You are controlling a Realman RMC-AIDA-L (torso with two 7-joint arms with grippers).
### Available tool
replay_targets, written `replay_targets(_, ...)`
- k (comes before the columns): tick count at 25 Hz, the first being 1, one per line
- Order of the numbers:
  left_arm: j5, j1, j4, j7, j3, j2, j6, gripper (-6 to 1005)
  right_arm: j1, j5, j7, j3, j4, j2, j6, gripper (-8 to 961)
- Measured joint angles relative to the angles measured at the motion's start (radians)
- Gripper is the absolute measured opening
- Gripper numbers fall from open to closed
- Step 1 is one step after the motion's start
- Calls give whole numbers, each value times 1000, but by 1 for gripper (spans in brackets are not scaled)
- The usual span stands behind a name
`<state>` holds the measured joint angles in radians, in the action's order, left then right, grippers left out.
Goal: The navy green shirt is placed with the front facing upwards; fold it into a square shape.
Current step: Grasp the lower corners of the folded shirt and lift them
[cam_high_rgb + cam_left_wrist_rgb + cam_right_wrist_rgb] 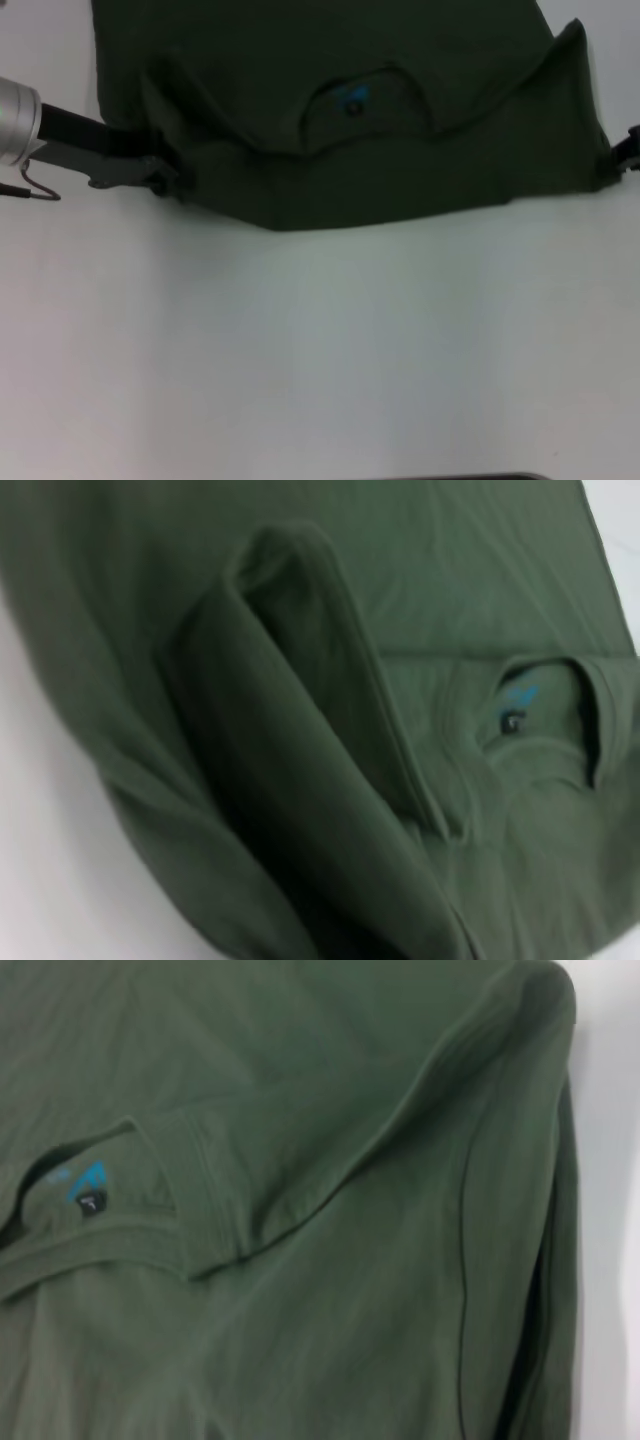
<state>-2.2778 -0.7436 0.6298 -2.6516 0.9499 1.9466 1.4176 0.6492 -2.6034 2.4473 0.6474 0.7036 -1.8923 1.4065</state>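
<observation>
The navy green shirt (pixel 400 170) looks soft, light and floppy, best taken at its shoulder corners beside the collar (pixel 365 105). There the left pincer (pixel 165 180) seems clamped on cloth; the right pincer seems to be too.

The shirt (pixel 400 170) is soft matt cloth with a ribbed collar (pixel 200 1190); the surface (pixel 320 350) looks smooth and white, faintly glossy.
</observation>
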Motion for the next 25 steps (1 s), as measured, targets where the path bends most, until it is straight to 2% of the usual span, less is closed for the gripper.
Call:
replay_targets(6,-14,21,31,6,4,-2,138,40,-2,-108,6,0,44,-12,126,31)
replay_targets(14,-71,48,58,14,1,-3,270,40,-22,-126,-18,3,49,-13,218,30)
replay_targets(25,-79,60,61,34,-2,-12,299,40,-14,-128,-33,12,50,-20,249,30)
